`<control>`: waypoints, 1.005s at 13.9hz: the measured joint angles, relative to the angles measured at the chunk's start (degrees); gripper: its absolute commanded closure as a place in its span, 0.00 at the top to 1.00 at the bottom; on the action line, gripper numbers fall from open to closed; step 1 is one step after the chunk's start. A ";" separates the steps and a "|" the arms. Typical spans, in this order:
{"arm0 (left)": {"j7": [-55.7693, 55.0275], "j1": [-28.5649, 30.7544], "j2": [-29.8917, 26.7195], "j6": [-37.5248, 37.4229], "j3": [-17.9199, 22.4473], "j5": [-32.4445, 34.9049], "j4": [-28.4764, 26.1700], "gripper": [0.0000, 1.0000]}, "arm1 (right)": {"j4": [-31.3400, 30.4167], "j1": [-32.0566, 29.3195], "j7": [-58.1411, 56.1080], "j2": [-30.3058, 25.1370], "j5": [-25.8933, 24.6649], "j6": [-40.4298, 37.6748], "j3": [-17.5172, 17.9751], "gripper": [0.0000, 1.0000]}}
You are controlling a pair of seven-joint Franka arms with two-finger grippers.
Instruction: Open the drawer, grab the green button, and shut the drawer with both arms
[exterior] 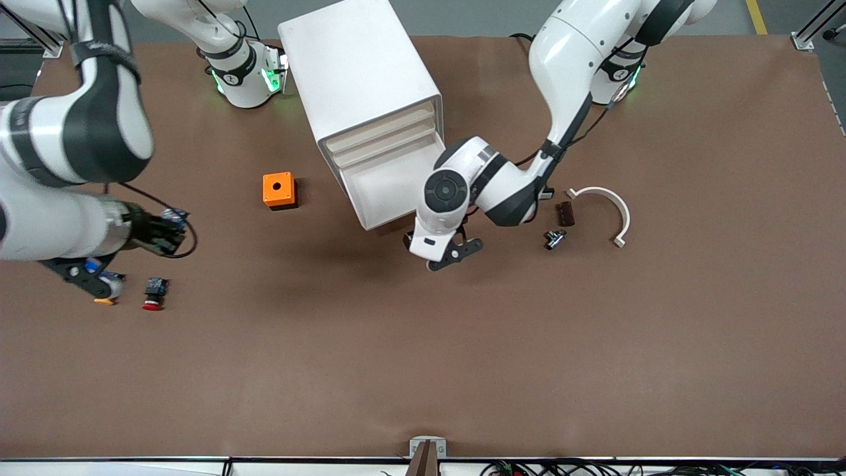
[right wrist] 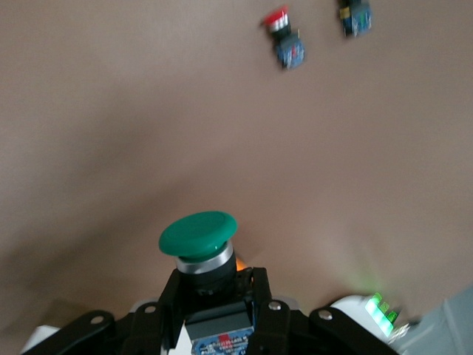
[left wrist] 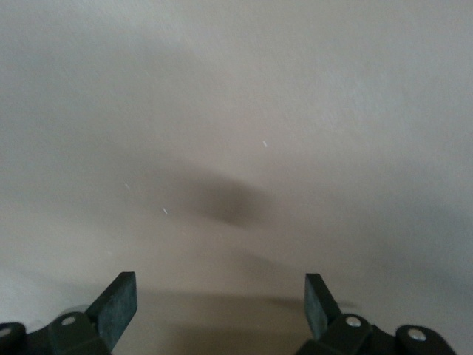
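The white cabinet [exterior: 360, 73] stands at the back middle of the table. Its lowest drawer [exterior: 386, 192] is pulled out. My left gripper [exterior: 455, 254] is open and empty, low beside the drawer's front at the left arm's end. In the left wrist view its fingers [left wrist: 118, 303] stand wide apart before a plain cream surface [left wrist: 236, 111]. My right gripper [exterior: 158, 228] is shut on the green-capped button [right wrist: 198, 233], held by its black body over the table at the right arm's end. The button's blue rear piece [exterior: 175, 215] shows in the front view.
A red-capped button [exterior: 153, 294] and a yellow-capped button [exterior: 104, 289] lie below the right gripper; the right wrist view also shows the red one [right wrist: 284, 37]. An orange box [exterior: 279, 190] sits beside the cabinet. A white curved piece [exterior: 605, 201], a dark block [exterior: 565, 213] and a small metal part [exterior: 555, 238] lie near the left arm.
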 measured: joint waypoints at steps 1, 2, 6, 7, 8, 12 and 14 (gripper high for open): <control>-1.06 -0.84 0.20 0.58 0.00 0.25 -0.13 1.00 | -1.18 -2.09 -4.60 0.20 -0.11 2.20 0.03 0.28; -2.05 -1.68 0.34 1.40 0.02 0.34 -0.43 1.00 | -2.80 -3.79 -8.47 0.42 -0.25 4.89 0.04 0.28; -8.79 -5.90 0.57 4.42 -0.03 1.50 -1.43 1.00 | -10.74 -6.91 -15.95 1.13 -1.03 17.02 0.12 0.28; -10.28 -7.04 0.60 4.81 -0.05 1.52 -1.51 1.00 | -12.84 -6.98 -16.28 1.18 -1.05 19.90 0.15 0.28; -11.32 -8.14 0.62 4.98 -0.07 1.52 -1.54 1.00 | -15.01 -6.98 -16.32 1.23 -1.07 22.92 0.24 0.28; -14.34 -12.07 0.61 5.37 -0.81 0.66 -1.54 1.00 | -24.81 -7.10 -16.89 1.63 -1.16 37.47 0.41 0.28; -14.34 -12.70 0.61 5.51 -2.63 -0.69 -1.54 1.00 | -29.03 -7.67 -18.43 2.58 -1.17 44.13 0.40 0.28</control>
